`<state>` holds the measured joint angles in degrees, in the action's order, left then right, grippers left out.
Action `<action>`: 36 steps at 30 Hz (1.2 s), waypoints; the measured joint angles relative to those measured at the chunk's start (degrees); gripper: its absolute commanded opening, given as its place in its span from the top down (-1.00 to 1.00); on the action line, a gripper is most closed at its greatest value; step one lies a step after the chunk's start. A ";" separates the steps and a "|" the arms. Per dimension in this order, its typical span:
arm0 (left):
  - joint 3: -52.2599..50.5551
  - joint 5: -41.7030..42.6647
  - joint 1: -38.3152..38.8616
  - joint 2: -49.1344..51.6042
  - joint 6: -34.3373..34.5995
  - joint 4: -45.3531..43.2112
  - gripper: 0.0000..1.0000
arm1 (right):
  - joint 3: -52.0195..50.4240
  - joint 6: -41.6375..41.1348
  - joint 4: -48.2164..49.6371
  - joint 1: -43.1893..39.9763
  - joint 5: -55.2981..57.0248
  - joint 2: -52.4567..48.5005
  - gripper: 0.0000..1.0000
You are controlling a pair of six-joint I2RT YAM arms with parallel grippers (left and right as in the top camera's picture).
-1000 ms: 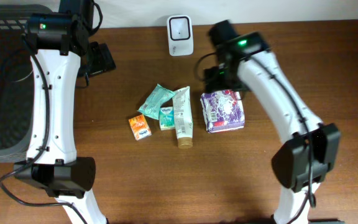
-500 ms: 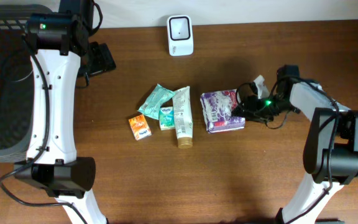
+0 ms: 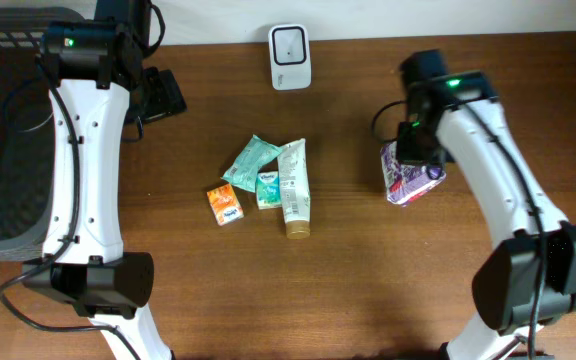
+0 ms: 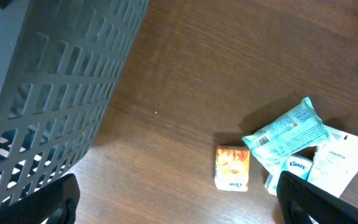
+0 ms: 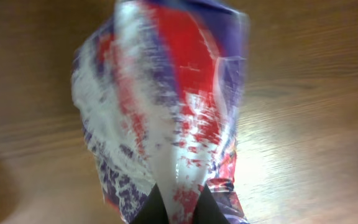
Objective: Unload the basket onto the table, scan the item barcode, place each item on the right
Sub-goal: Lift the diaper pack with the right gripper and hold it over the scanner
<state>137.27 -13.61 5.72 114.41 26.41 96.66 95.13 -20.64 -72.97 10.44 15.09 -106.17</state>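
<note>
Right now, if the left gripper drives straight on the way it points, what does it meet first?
Probably bare table: the open left gripper aims down at wood between the grey basket and the orange packet. Neither looks in line, though depth is unclear.

a brown wooden table (image 3: 368, 310) is seen filling almost the whole view from above. fine dark lines are seen in the wood, running from side to side. a thin strip of pale wall (image 3: 488, 15) is seen along the far edge of the table. a bright patch of light is thrown on the wood in the right wrist view, and soft shadows are cast on it.
</note>
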 measured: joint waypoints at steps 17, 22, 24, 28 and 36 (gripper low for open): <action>0.00 0.00 0.00 0.00 0.00 0.00 -0.98 | 14.19 5.70 -4.98 1.84 -12.85 -5.38 -0.97; 0.00 0.00 0.00 0.00 0.00 -0.07 -0.98 | -0.17 15.08 6.75 -10.05 -33.03 -5.31 -0.90; 0.00 0.00 0.00 0.00 0.00 -0.09 -0.98 | -7.89 16.17 15.87 -11.69 -41.20 -5.60 -0.80; 0.00 0.00 0.00 0.00 0.00 -0.02 -0.98 | -22.53 12.79 35.63 -11.08 -53.57 -5.46 -0.53; 0.00 0.00 0.00 0.00 0.00 -0.02 -0.98 | -26.51 7.10 41.33 -7.63 -53.72 -5.46 -0.22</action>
<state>137.27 -13.61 5.72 114.41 26.41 96.64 68.62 -13.54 -31.64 2.81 -38.63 -111.63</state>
